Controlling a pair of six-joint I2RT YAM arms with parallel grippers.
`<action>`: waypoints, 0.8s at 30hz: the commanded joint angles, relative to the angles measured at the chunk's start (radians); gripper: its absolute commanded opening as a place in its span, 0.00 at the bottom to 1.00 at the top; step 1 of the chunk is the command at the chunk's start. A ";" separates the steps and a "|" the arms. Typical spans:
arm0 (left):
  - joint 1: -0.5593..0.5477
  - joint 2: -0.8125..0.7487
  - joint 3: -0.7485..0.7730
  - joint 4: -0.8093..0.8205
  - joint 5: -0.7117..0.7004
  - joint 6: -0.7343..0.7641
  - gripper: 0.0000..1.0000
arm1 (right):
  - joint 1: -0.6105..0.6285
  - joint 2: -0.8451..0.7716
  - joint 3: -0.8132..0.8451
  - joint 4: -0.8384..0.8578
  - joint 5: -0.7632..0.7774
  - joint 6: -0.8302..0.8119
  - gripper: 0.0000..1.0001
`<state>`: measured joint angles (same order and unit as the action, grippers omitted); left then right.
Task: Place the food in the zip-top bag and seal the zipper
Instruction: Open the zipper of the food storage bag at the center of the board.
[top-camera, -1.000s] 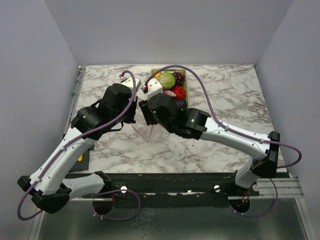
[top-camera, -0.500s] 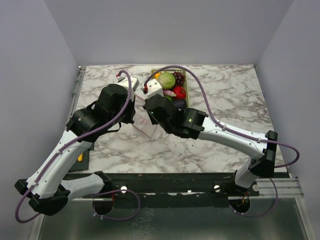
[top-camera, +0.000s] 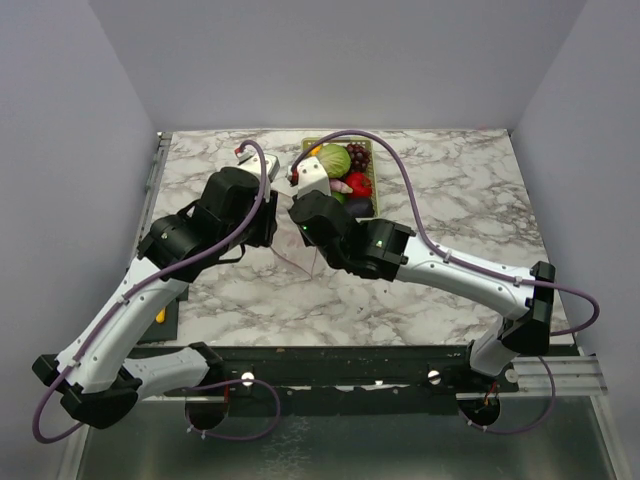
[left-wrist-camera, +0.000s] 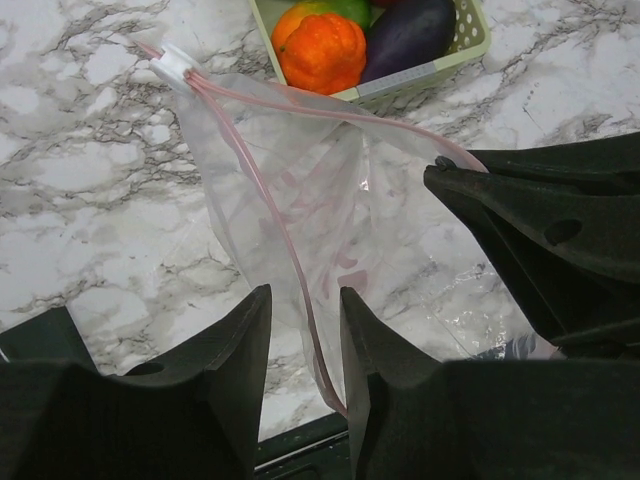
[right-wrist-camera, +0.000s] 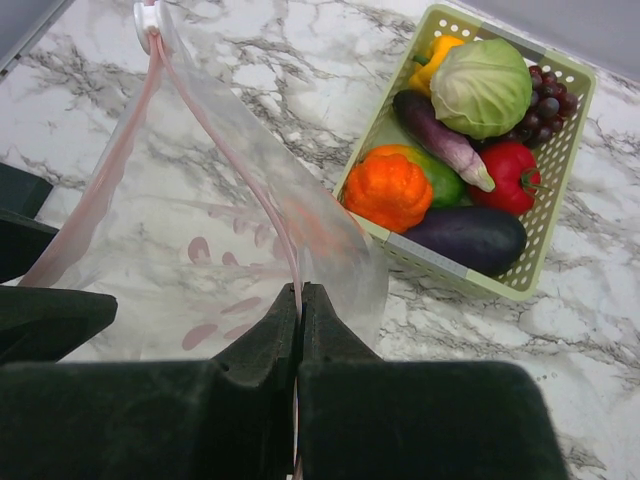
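The clear zip-top bag (left-wrist-camera: 310, 180) hangs crumpled above the marble between my two wrists, and its mouth gapes upward. Its pinkish zipper (left-wrist-camera: 268, 205) runs from a white slider (left-wrist-camera: 176, 64) down between the fingers of my left gripper (left-wrist-camera: 305, 300), which is open and does not pinch the strip. My right gripper (right-wrist-camera: 301, 292) is shut on the zipper (right-wrist-camera: 285, 245) of the other lip. The food lies in the basket: an orange fruit (right-wrist-camera: 388, 187), a cabbage (right-wrist-camera: 482, 88), an eggplant (right-wrist-camera: 470, 238), a red pepper (right-wrist-camera: 512, 172) and grapes (right-wrist-camera: 550, 98).
The yellow-green mesh basket (right-wrist-camera: 440, 258) stands just behind the bag, at the back middle of the marble table (top-camera: 470, 200). In the top view both wrists crowd over the bag (top-camera: 293, 258). Grey walls close in the table's left, right and back.
My right gripper has closed on the bag's zipper strip. My left gripper, shut a second ago, has opened and let go of its lip. Both wrists shifted slightly.
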<state>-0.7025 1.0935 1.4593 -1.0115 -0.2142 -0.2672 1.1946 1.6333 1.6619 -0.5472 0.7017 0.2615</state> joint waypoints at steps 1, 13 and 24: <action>0.002 0.020 -0.013 -0.004 -0.025 -0.026 0.35 | 0.016 -0.037 -0.028 0.069 0.071 0.005 0.01; 0.003 0.064 -0.002 -0.064 -0.062 -0.065 0.34 | 0.041 -0.050 -0.101 0.169 0.187 0.009 0.01; 0.002 0.062 -0.024 -0.102 -0.109 -0.075 0.00 | 0.042 -0.086 -0.168 0.214 0.236 0.004 0.01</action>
<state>-0.7025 1.1584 1.4563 -1.0794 -0.2699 -0.3336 1.2297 1.6043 1.5295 -0.3798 0.8787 0.2615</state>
